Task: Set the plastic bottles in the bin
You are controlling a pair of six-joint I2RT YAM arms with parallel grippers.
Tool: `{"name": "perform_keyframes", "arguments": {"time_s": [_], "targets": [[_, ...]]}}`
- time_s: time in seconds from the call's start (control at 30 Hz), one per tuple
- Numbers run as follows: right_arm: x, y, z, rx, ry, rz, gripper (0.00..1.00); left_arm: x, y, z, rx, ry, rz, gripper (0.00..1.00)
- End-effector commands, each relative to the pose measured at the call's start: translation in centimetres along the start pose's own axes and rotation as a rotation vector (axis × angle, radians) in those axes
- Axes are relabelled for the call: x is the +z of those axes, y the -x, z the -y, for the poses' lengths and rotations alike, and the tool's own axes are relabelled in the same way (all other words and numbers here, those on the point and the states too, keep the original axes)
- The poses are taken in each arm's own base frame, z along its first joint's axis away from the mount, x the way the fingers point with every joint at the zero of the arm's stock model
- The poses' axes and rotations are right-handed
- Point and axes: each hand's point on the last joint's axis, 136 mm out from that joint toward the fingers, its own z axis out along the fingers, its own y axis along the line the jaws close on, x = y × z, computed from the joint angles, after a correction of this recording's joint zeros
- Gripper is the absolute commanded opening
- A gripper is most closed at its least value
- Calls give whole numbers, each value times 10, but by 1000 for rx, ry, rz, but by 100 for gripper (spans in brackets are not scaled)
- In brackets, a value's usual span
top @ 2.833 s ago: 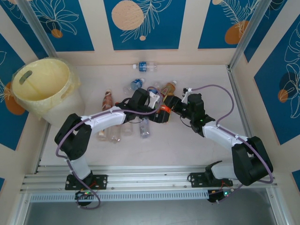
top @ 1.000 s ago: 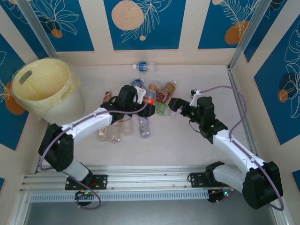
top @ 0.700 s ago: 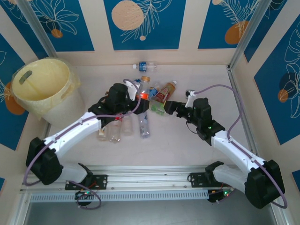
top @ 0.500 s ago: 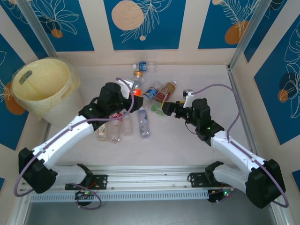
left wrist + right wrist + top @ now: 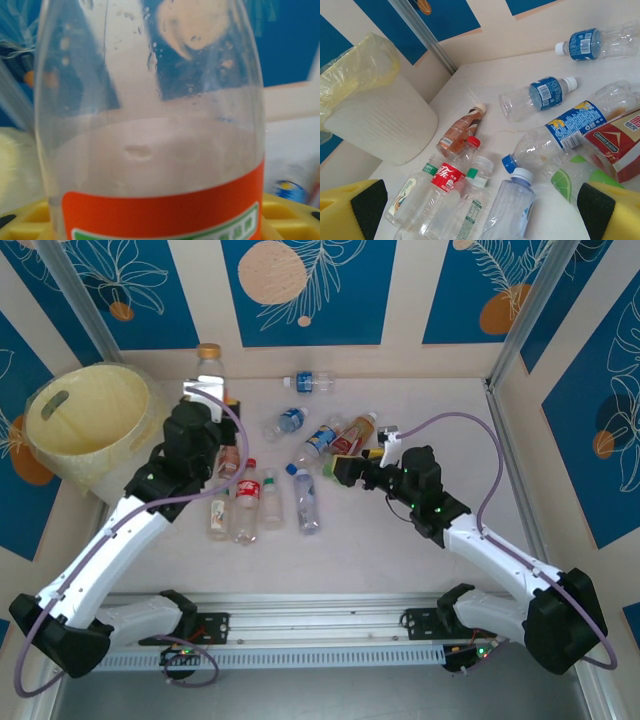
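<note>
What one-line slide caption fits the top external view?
Left arm holds an orange-capped bottle near the bin; right arm hovers over bottles lying on the table.

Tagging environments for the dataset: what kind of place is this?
Probably a staged lab test cell, not a home: printed blue leaf-pattern panels in aluminium framing wall in the table, a mounting rail runs along its near edge, and plastic bottles lie strewn beside a lined bin.

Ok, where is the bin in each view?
Top external: the bin stands at the far left.
Left wrist: probably the pale-yellow blur at the left edge, behind the held bottle.
Right wrist: left side, liner over its rim.
Shared landmark: the blue wall panels.
</note>
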Motion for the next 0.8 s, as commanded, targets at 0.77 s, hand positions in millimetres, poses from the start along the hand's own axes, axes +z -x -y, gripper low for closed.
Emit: {"name": "perform_keyframes", "arguments": {"time_s": [0.77], "targets": [[24,29,-28,-106,83,-7,100,-18,-64,-297,-241,891,-227,0]]}}
